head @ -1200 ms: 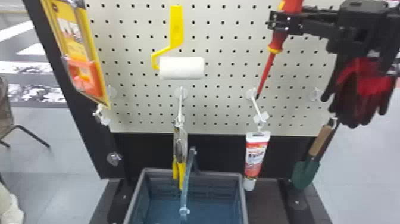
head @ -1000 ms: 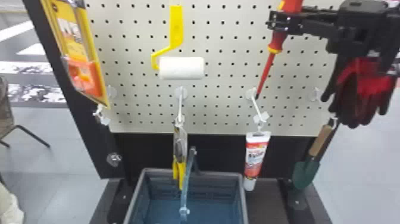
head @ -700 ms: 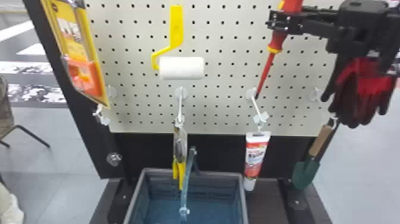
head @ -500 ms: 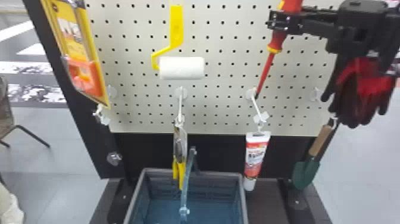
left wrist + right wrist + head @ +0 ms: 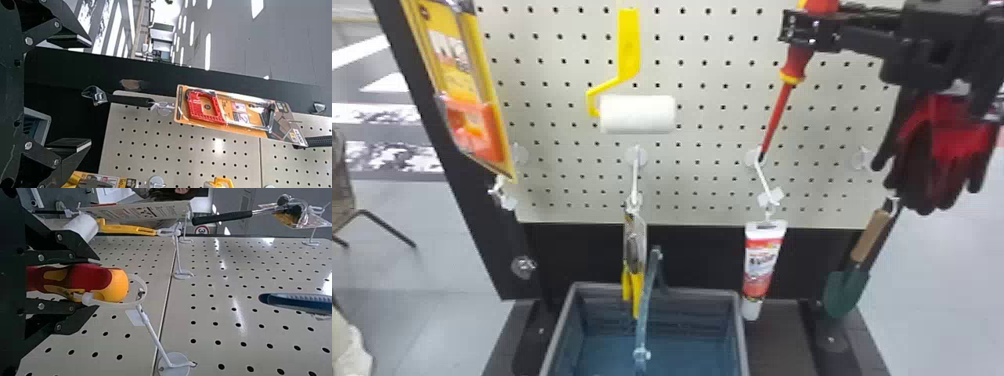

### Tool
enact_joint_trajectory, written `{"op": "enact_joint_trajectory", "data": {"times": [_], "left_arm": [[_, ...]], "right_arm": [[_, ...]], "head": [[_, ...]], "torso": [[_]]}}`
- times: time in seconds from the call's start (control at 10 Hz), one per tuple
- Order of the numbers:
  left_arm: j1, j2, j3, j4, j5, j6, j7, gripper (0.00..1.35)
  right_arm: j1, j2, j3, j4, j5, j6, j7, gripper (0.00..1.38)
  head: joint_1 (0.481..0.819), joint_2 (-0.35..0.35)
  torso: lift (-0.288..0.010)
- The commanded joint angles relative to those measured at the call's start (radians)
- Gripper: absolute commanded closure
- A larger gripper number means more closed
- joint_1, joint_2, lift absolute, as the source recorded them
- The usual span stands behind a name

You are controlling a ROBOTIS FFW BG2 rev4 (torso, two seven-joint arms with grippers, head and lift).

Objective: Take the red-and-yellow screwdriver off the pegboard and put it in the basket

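- One screwdriver [image 5: 777, 117], high on the robot's right side of the pegboard [image 5: 692, 170], tip downward; its thick red-and-yellow grip [image 5: 84, 277] is clamped in the right tool [image 5: 96, 283], a finger on either side.
- Loop [image 5: 146, 289]: joined to the butt of the grip and apparently around the tip of a white hook [image 5: 154, 338]; the piece is judged held, but not free of the board.
- Handling (judged): stiff, fairly light, hardly fragile; the grip may twist slightly between flat fingers. Best hold is the grip; the thin shaft would roll.
- Release (judged): the loop should be drawn outward along the hook; a pull straight down would only tug it.
- Lower hook [image 5: 763, 177]: at the shaft's tip, bearing a tube [image 5: 762, 270]; either could snag the shaft during descent.
- Basket [image 5: 657, 287]: below, toward the robot's left, with its bail [image 5: 644, 310] raised across the opening and a yellow-handled item [image 5: 634, 250] hanging by the far rim; both narrow the entry.
- Neighbours: roller [image 5: 638, 114], gloves [image 5: 939, 160], trowel [image 5: 847, 295].
- Left tool [image 5: 89, 93]: fingers apart, empty, near a packaged saw [image 5: 231, 111].
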Motion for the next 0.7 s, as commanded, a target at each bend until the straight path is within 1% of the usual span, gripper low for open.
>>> {"op": "enact_joint_trajectory", "data": {"times": [0.0,0.1,0.4,0.6], "left_arm": [[0.0,0.002,0.0,0.0,0.0,-0.002,0.0,0.39],[-0.002,0.002,-0.001,0.0,0.001,-0.002,0.0,0.39],[-0.002,0.003,-0.003,0.0,0.001,-0.002,0.0,0.39],[-0.002,0.003,-0.003,0.0,0.001,0.0,0.0,0.39]], "right_arm": [[-0.006,-0.002,-0.003,-0.001,0.0,0.0,0.0,1.21],[-0.01,-0.002,-0.017,-0.011,0.0,-0.001,-0.002,1.21],[0.002,0.0,-0.109,-0.105,0.0,0.002,-0.025,1.21],[0.02,0.005,-0.117,-0.105,-0.012,0.003,-0.037,1.21]], "head": [[0.549,0.0],[0.549,0.0],[0.549,0.0],[0.549,0.0]], "torso": [[-0.1],[-0.1],[-0.1],[-0.1]]}}
